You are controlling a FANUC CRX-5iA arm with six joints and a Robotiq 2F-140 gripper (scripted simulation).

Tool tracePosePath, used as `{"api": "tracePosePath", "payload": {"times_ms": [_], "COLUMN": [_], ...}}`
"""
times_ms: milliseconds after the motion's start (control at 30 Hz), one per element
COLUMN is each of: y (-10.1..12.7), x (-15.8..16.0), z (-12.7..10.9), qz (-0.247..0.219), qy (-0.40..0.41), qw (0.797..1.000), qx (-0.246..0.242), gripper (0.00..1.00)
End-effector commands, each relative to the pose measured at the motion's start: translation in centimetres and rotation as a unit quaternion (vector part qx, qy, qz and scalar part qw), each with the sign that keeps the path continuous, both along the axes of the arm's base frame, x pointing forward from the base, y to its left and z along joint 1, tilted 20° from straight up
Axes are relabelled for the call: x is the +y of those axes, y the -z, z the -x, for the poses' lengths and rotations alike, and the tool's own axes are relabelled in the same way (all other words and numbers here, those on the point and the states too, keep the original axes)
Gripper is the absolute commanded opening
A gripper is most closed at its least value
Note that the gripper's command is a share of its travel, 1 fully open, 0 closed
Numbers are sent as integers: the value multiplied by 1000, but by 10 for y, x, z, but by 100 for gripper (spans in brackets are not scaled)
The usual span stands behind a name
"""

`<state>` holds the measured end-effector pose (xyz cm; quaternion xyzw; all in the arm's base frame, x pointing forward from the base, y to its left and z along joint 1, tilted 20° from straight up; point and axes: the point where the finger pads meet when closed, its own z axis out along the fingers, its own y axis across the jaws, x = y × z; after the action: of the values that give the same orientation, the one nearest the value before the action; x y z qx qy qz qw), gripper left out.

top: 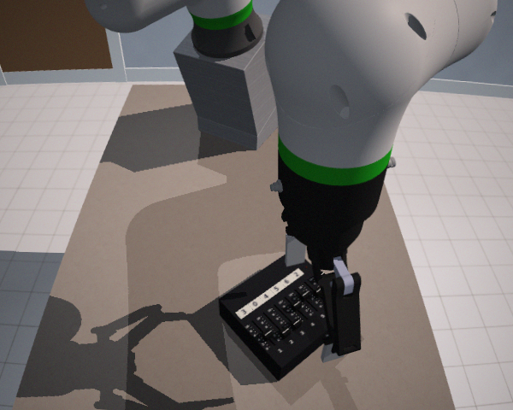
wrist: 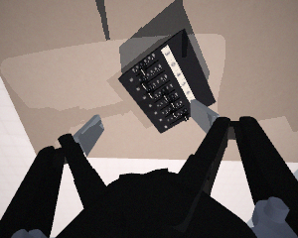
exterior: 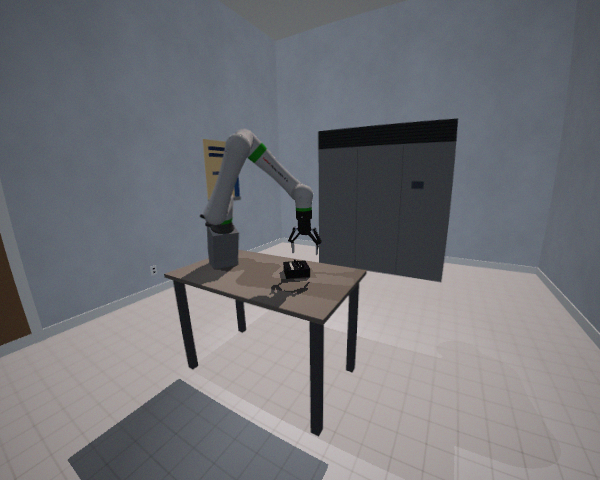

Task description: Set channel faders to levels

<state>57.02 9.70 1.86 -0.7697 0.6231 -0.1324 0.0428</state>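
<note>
The black lighting desk point(top: 283, 318) stands on its feet on the brown table, turned at an angle. A white tape strip point(top: 268, 293) along its far edge shows the digits 3, 0, 4, 5, 6, 2. Several faders point(top: 287, 315) run in a row below the tape; their cap positions are too small to read. The desk also shows in the wrist view point(wrist: 164, 84) and in the far view point(exterior: 296, 269). My gripper point(top: 312, 304) is open and empty. It hangs above the desk's right end, well clear of it in the far view point(exterior: 304, 243).
The arm's grey base block point(top: 230, 95) stands at the back of the table. The table's right edge point(top: 418, 282) is close to the desk. A dark cabinet point(exterior: 385, 198) stands behind the table, and the table's shadow lies on the floor in front.
</note>
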Motion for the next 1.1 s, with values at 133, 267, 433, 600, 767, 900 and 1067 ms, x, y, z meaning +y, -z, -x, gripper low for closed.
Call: {"api": "tracePosePath", "payload": {"times_ms": [133,267,433,600,767,900,1067], "y": [7,7,7,7,7,7,7], "x": [1,1,1,1,1,1,1], "z": [-11,-11,-11,-11,-11,-11,-11], "qz": [-54,-78,-100,-112,-112,-112,-112], "qy": [218,304,405,491,511,511,511], "qw": [974,949,907,860,848,848,848], "qx": [-32,-42,-56,-78,-86,-86,-86], "gripper": [100,100,0,0,0,0,0]}}
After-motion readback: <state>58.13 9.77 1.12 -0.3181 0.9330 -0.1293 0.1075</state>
